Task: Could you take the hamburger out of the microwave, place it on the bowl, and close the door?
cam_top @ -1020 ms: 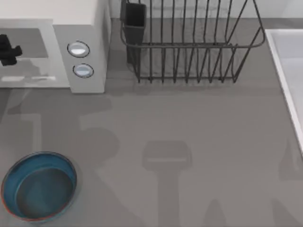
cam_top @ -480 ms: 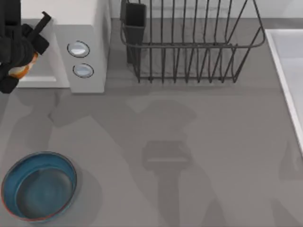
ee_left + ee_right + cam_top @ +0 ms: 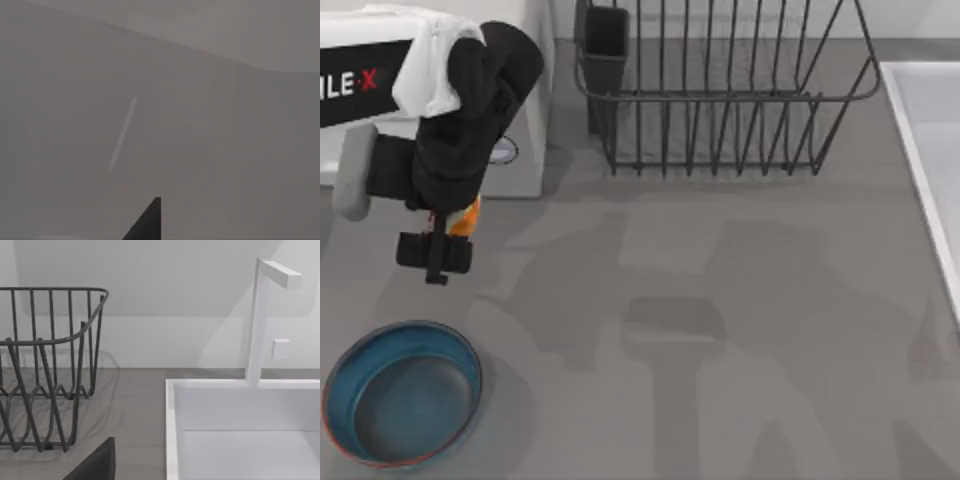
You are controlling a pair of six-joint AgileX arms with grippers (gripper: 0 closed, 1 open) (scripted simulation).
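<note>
From above, our left arm reaches in from the nine o'clock edge across the front of the microwave (image 3: 525,100), which sits at the far left of the bench (image 3: 740,300). Our left gripper (image 3: 437,250) hangs just in front of the microwave, its dark fingers closed around the hamburger (image 3: 467,216), of which an orange sliver peeks out beside the black wrist. The bowl (image 3: 402,393) lies on the bench toward six o'clock from the gripper, apart from it, and holds nothing. One round knob (image 3: 505,151) on the microwave's panel peeks out past the arm. At twelve o'clock stands a dark wire dish rack (image 3: 720,90) with a small black cup (image 3: 603,48) at its left end, and a white sink (image 3: 925,150) runs along the three o'clock edge. In the left wrist view we see pale grey surface with a faint light streak and one dark fingertip (image 3: 148,223). In the right wrist view we see the dish rack (image 3: 50,370), the sink (image 3: 240,430) with its white faucet (image 3: 262,315), and a dark finger (image 3: 97,465) of our right gripper; whether that gripper is open we cannot tell.
</note>
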